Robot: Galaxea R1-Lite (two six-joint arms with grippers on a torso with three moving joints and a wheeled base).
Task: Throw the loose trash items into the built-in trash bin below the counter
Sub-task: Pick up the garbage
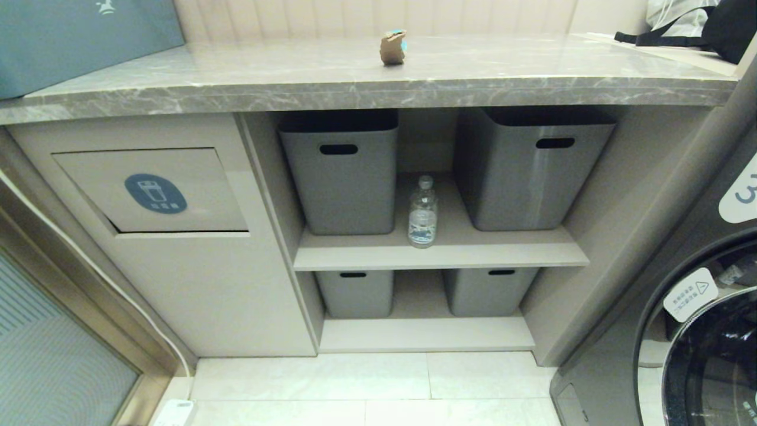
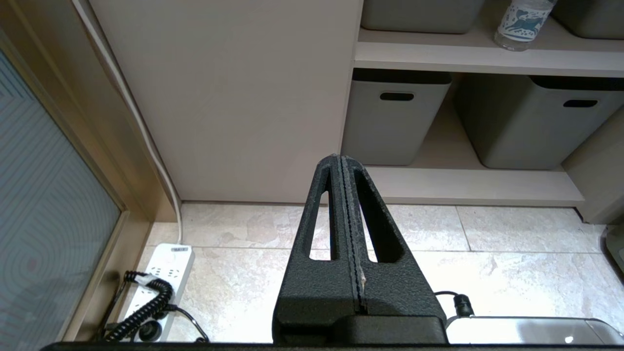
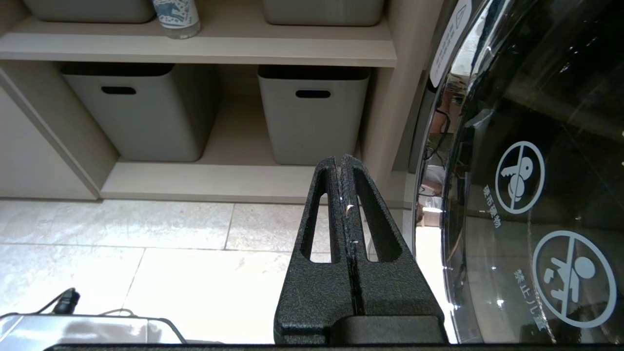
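Only the head view takes in the counter (image 1: 366, 71), and on its marble top, well above the middle shelf (image 1: 440, 251), sits the paper wad (image 1: 392, 47) with its teal scrap. The same view alone shows the trash bin flap (image 1: 155, 190) with the blue sticker, set in the cabinet front to the left of that shelf. The water bottle (image 1: 423, 212) stands upright on the shelf between two grey tubs (image 1: 342, 174); both wrist views catch only its lower part at their edge.

Neither arm appears in the head view. The left wrist view shows the left gripper (image 2: 341, 161) low over the tiled floor (image 2: 512, 253), below the shelf, fingers pressed together and holding nothing; a power strip (image 2: 163, 270) lies by the wall. The right wrist view shows the right gripper (image 3: 341, 162) likewise closed and empty, below the shelf, beside the glass door of a washing machine (image 3: 536, 161).
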